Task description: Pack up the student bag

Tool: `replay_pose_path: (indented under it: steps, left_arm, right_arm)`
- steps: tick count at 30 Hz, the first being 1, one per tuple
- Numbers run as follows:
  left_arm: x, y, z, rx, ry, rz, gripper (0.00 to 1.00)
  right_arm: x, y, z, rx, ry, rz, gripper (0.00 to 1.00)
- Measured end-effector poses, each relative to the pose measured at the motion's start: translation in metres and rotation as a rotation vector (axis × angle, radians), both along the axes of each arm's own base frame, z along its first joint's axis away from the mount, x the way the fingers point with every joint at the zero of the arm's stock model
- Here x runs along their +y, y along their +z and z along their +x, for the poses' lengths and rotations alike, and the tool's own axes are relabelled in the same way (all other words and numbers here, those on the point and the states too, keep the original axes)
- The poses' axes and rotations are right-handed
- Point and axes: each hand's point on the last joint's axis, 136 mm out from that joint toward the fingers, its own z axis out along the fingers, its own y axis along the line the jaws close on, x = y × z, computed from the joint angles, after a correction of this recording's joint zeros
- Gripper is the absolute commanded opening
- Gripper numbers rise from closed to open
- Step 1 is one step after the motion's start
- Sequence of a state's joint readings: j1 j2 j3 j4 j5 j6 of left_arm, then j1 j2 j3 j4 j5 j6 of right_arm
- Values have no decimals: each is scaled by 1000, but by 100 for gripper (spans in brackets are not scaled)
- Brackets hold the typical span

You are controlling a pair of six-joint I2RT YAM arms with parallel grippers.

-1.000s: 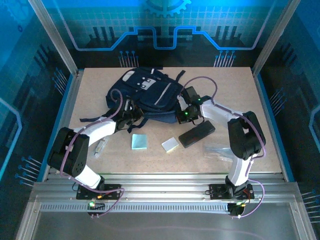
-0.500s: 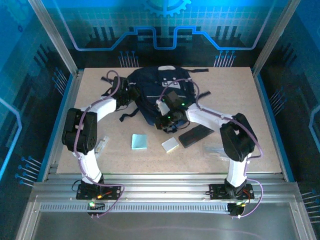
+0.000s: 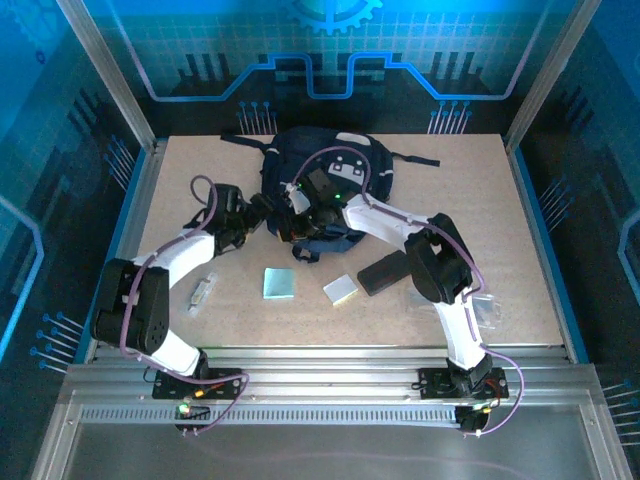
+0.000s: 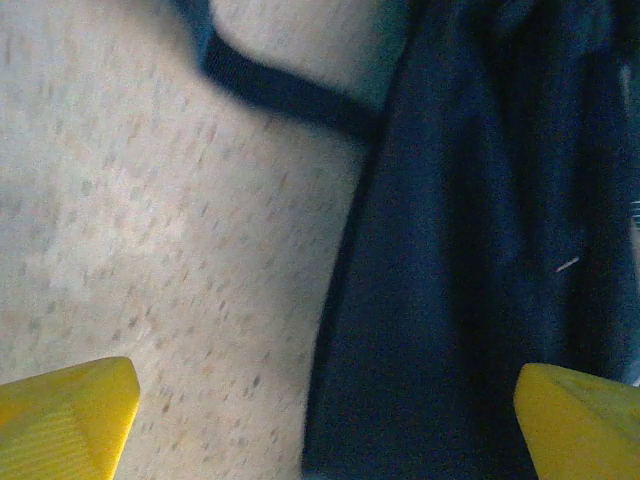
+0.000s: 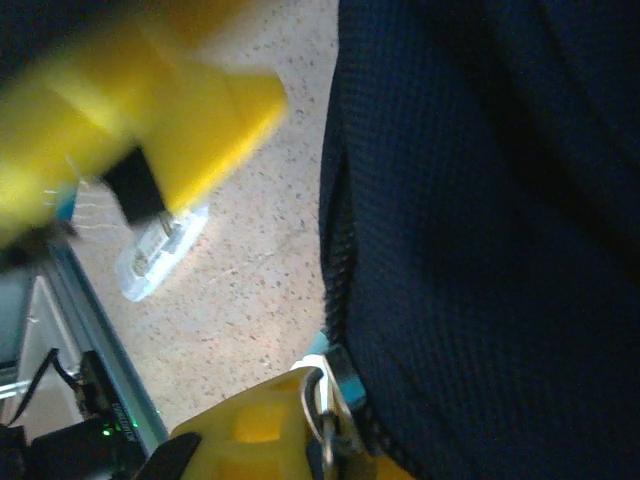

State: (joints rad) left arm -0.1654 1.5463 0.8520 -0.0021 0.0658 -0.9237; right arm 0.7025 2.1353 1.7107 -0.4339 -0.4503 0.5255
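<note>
Right wrist: the right gripper [image 5: 305,435] had its jaws clenched on the student bag's [image 5: 480,250] zipper pull [image 5: 335,400], seemingly to open it. The left gripper [image 4: 325,410] stood beside the bag, jaws released.

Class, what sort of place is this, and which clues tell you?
Probably a robotics lab test cell: left arm and right arm bolted to a metal rail, a table walled by blue printed panels.

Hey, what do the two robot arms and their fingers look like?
The left arm and right arm have white shells, bulky black joints and looping purple cables. Green lights glow at their bases. The left fingers and right fingers are chunky bright yellow plastic.
</note>
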Motion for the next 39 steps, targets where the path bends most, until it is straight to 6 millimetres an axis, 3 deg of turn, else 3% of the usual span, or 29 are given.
replay_pose_path:
  steps: [4, 7, 8, 12, 13, 19, 29, 35, 39]
  left_arm:
    - [-17, -7, 1, 11, 11, -37, 94]
    - [-26, -15, 8, 10, 21, -63, 85]
    - [-30, -19, 10, 11, 21, -71, 74]
    - [-49, -24, 17, -14, -7, -91, 4]
    - [-52, -23, 18, -24, -11, -94, 0]
    - [-60, -15, 19, -53, -49, -80, 0]
    - [-56, -10, 18, -60, -96, -49, 0]
    - [-47, -3, 17, -57, -140, -33, 0]
    - [-42, 8, 22, -54, -182, -30, 0]
  right_arm:
    - [0, 2, 0, 38, -18, 27, 0]
    - [-3, -5, 3, 57, -47, 41, 0]
    - [-6, -9, 3, 69, -58, 41, 0]
    - [-14, -25, -6, 129, -82, 40, 0]
    - [-15, -27, -9, 136, -79, 40, 0]
    - [-39, -24, -20, 128, -78, -20, 0]
    - [-145, -54, -46, 184, -122, -220, 0]
    - [-212, -64, -24, 139, -171, -367, 0]
    - [-244, -47, 15, 18, -170, -461, 0]
